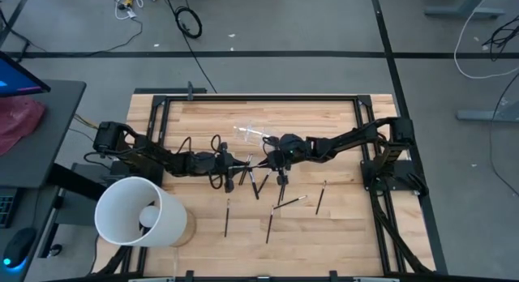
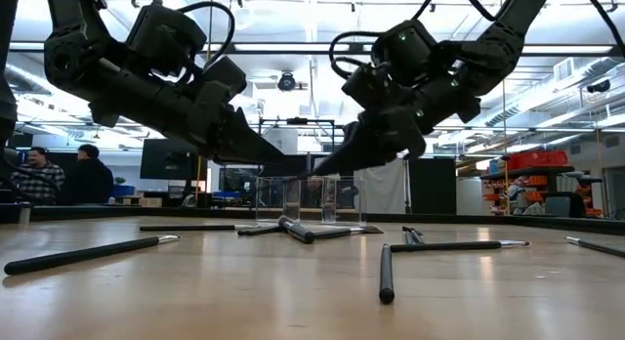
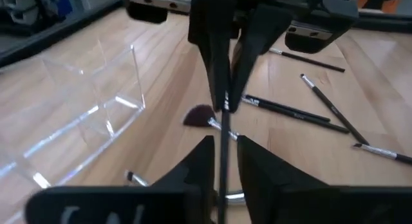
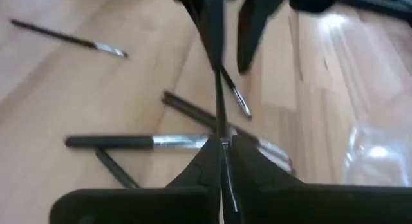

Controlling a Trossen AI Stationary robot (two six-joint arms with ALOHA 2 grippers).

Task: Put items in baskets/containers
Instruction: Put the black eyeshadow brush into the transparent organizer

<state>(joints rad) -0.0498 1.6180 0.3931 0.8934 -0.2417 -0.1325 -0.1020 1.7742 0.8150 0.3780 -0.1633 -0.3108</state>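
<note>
1. One makeup brush (image 3: 222, 130) is found suspended above the bench (image 1: 340, 225) at the centre of the high view, spanning the gap between the two grippers.
2. The left gripper (image 3: 224, 150) is opening around one end of this brush; in the left wrist view the handle is seen running straight out between its fingers.
3. The right gripper (image 4: 222, 147) is clenched on the opposite end, the handle likewise lying along its own line of sight.
4. The brush's long axis is thus aligned gripper to gripper, roughly left to right in the high view; a handover is judged to be in hand.
5. The clear holder (image 1: 250, 134) stands just above the meeting point in the high view, slightly nearer the right gripper.
6. The remaining brushes (image 1: 272, 205) lie scattered lower centre of the frame.
</note>
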